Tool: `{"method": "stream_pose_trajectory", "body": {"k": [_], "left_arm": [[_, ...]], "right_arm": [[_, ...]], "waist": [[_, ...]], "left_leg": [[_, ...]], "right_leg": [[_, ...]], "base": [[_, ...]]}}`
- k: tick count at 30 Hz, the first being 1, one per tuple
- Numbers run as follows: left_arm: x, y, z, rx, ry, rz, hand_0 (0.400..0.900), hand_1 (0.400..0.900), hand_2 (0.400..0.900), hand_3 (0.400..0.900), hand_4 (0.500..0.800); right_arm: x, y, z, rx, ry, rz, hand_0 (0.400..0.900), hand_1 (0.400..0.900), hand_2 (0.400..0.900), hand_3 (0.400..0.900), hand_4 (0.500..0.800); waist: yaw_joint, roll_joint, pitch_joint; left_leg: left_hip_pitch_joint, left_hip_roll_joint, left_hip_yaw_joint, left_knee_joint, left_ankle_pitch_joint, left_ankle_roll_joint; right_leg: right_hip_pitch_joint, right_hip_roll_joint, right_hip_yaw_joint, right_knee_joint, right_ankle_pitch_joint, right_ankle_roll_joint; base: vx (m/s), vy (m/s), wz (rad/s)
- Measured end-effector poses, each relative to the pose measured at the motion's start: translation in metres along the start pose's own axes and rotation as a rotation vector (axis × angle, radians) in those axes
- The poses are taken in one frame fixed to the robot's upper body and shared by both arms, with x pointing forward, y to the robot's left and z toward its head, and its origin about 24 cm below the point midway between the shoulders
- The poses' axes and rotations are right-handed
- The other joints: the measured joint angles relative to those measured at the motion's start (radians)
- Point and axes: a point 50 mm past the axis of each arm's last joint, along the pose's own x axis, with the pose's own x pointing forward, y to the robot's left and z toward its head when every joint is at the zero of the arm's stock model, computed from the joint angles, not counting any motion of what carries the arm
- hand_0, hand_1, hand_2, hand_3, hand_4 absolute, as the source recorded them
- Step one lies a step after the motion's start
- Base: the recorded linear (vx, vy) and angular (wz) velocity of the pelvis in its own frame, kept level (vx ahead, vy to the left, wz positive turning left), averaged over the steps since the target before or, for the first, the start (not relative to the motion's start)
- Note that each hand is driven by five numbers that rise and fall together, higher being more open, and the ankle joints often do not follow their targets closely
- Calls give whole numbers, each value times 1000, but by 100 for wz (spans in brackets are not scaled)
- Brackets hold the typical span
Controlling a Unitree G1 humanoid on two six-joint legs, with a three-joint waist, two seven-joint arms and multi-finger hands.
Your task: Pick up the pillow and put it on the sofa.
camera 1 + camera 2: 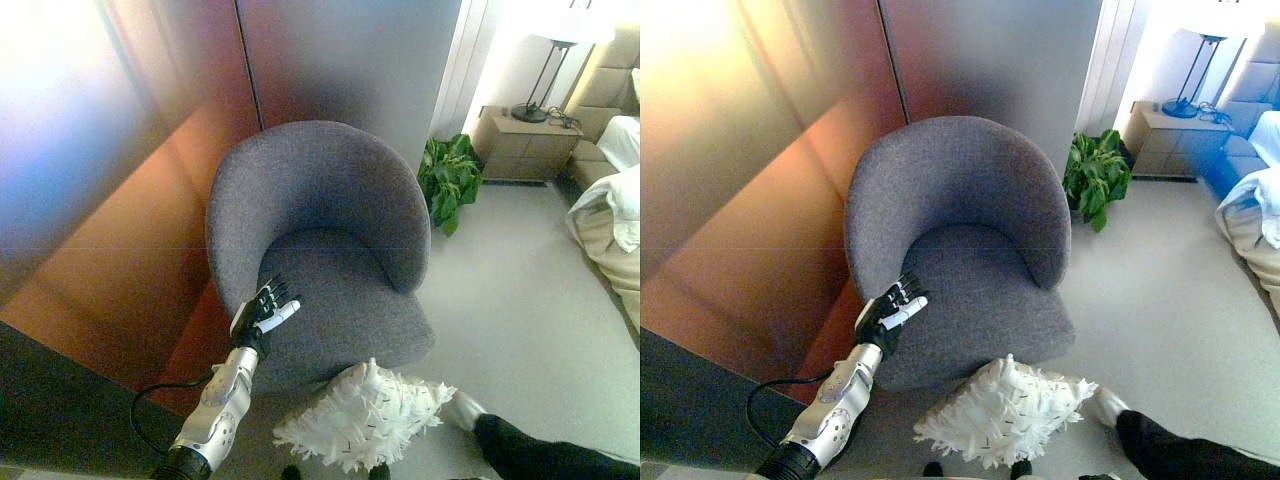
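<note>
Pillow [365,417] lies on floor before the sofa [320,250]; left robot hand [266,306] open, fingers straight.

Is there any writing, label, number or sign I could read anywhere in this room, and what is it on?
None can be read.
White fluffy pillow with short dark flecks: those are marks in the fabric, not letters.
Grey rounded fabric armchair: plain, no tag showing.
Beige bedside cabinet and black table lamp: no print to make out.
Robot's left hand: no readable marking.
</note>
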Motion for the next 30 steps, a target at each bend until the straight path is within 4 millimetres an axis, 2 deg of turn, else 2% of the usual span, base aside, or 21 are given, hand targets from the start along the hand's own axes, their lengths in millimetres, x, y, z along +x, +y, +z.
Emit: {"method": "stream_pose_trajectory", "body": {"k": [9,18,20,25,30], "left_arm": [[-1,-3,-2,18,5,-34,900,900,900,900,800],[-4,7,-2,369,8,-70,900,900,900,900,800],[-5,10,-3,422,20,-77,900,900,900,900,800],[-11,21,-19,599,102,-98,900,900,900,900,800],[-14,17,-31,683,143,-132,900,900,900,900,800]], "right_arm": [[0,0,0,-1,0,0,900,900,900,900,800],[0,-1,-1,-16,3,2,900,900,900,900,800],[0,-2,-1,-31,3,1,900,900,900,900,800],[0,-6,3,-40,-12,-8,900,900,900,900,800],[-1,-13,10,-55,-48,-26,900,900,900,900,800]], "waist": [[0,1,0],[-2,9,-6],[-4,12,-7],[-30,28,-7],[-61,56,13]], "left_leg": [[1,0,1,0,0,0],[3,1,13,5,-2,0],[6,1,25,9,-5,1],[6,0,49,10,-9,0],[-12,-2,62,10,-8,-1]], "right_leg": [[0,0,1,0,0,0],[-6,1,12,1,0,0],[-9,3,32,1,1,1],[-21,3,57,1,3,4],[-49,2,71,6,6,7]], "base": [[0,0,0],[18,-4,-10],[30,4,-13],[22,7,-11],[-77,31,-4]]}}
